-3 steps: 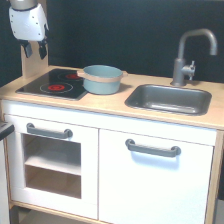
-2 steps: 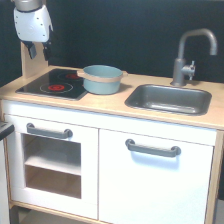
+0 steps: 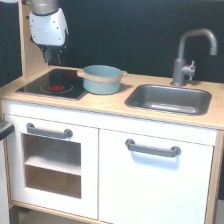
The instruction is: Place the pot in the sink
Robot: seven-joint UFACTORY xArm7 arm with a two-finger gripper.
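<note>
The light blue-teal pot [image 3: 102, 80] with a tan rim band stands upright on the wooden counter, at the right edge of the black stovetop [image 3: 52, 84]. The grey metal sink [image 3: 170, 99] lies to the exterior view's right of the pot, with nothing in it that I can see. My gripper [image 3: 51, 56] hangs from its white body high above the stovetop, up and to the left of the pot and well apart from it. Its dark fingers point down, look open and hold nothing.
A curved grey faucet [image 3: 189, 55] rises behind the sink. A wooden side panel [image 3: 26, 50] stands just left of the gripper. Below the counter [image 3: 110, 104] are white cabinet doors with grey handles [image 3: 152, 148].
My gripper has moved toward the exterior view's right, closer to the pot. The pot has not moved.
</note>
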